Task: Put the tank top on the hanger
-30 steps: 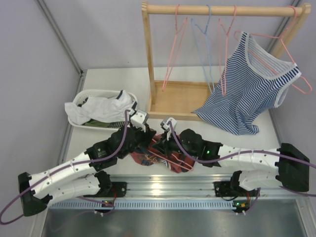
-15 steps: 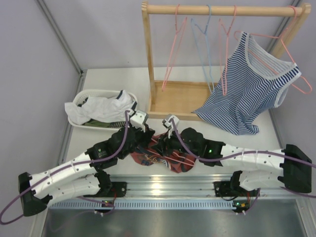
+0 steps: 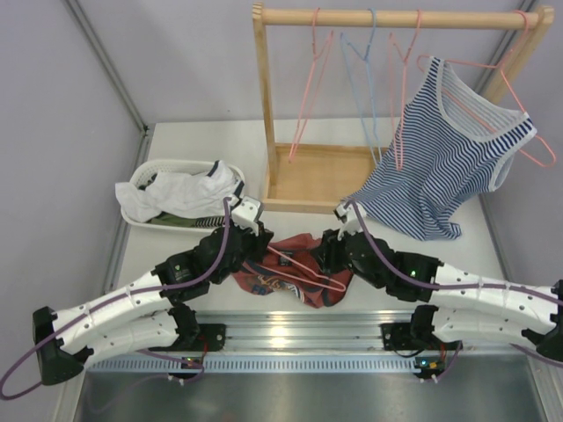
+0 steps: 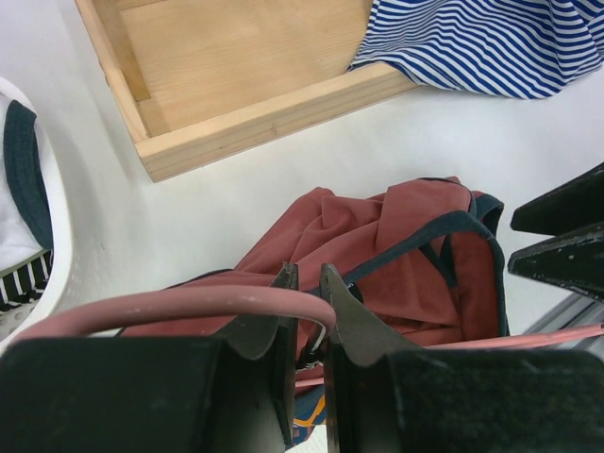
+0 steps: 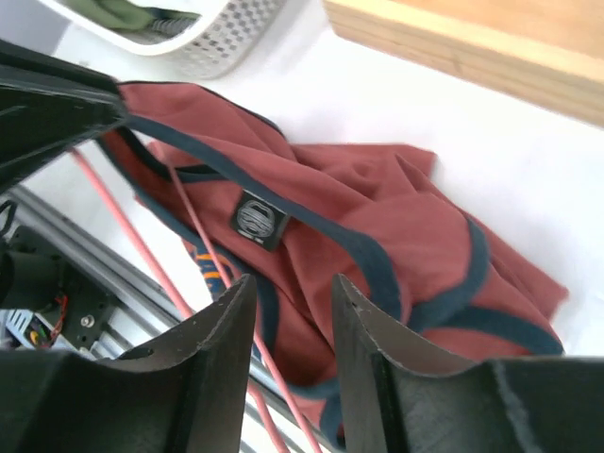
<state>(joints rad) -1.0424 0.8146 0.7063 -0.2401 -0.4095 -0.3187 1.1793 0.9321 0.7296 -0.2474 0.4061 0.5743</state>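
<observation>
Near the front edge of the surface (image 3: 189,145), between the two arms, the tank top (image 3: 295,246) lies in a crumpled heap. What has just changed is on my right side. A second ago the right hand (image 5: 293,281) was shut and held above the cloth. Now its fingers stand apart with nothing between them, and it has pulled back toward the right, hovering just off the shirt's right side.

That retreat uncovers the hanger (image 4: 189,304), whose pink wire runs across the heap. The left hand (image 4: 304,283) has not let go: it is closed to a narrow slit on the wire at the shirt's left end. I read this as a regrasp, with the shirt not yet on the hanger.

I cannot tell whether the wire passes inside the neck opening or only lies on top. The hook is hidden, and the print is mostly buried in folds. Whether the left fingers also pinch trim is unclear.
</observation>
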